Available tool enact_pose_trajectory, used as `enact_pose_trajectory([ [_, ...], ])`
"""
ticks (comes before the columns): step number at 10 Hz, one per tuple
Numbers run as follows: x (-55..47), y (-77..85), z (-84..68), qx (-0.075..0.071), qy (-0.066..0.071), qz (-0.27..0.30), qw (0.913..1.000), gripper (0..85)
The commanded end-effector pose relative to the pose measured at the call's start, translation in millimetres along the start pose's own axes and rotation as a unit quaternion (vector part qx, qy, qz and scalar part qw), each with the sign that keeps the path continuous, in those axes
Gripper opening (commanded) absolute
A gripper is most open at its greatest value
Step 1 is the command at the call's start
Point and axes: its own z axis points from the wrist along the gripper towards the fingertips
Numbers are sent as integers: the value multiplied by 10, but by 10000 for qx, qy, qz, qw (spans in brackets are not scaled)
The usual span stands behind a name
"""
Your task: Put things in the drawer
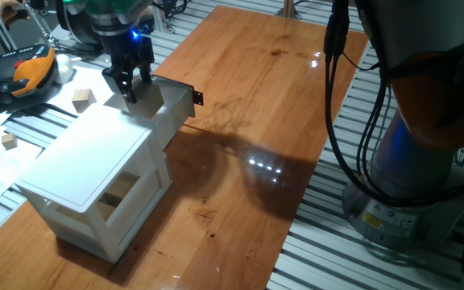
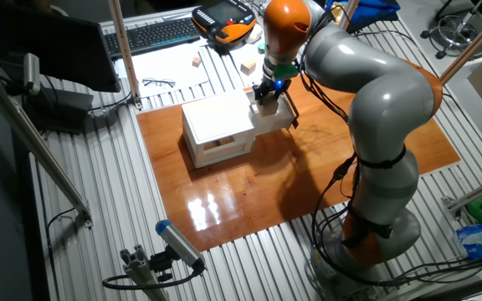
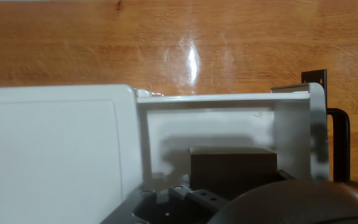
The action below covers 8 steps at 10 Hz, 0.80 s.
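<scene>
The setting is a robotics laboratory. The work surface is a wooden board (image 2: pixel 249 192) laid on a bench of ribbed aluminium profiles (image 2: pixel 132 209). A grey and orange industrial arm (image 2: pixel 375 100) stands on a round base at the bench edge, with black cables (image 1: pixel 337 121) running down to it. A black and orange teach pendant (image 2: pixel 224 18) lies at the far side, next to a computer keyboard (image 2: pixel 153 35) and sheets of paper (image 2: pixel 170 67). Metal frame poles (image 2: pixel 120 42) rise around the bench.

One fixed view: close, oblique, cabinet (image 1: pixel 95 173) at 9 o'clock. Other: high, distant, shares it. Hand view: straight down into drawer (image 3: pixel 229 118).
</scene>
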Motion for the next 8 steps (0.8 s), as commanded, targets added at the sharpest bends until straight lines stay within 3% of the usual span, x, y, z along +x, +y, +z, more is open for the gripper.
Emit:
enact_pose_trajectory([
  [1, -2, 4, 16, -20, 0, 7, 10000, 0],
  [8, 1, -14, 122, 2, 32, 69, 10000, 0],
])
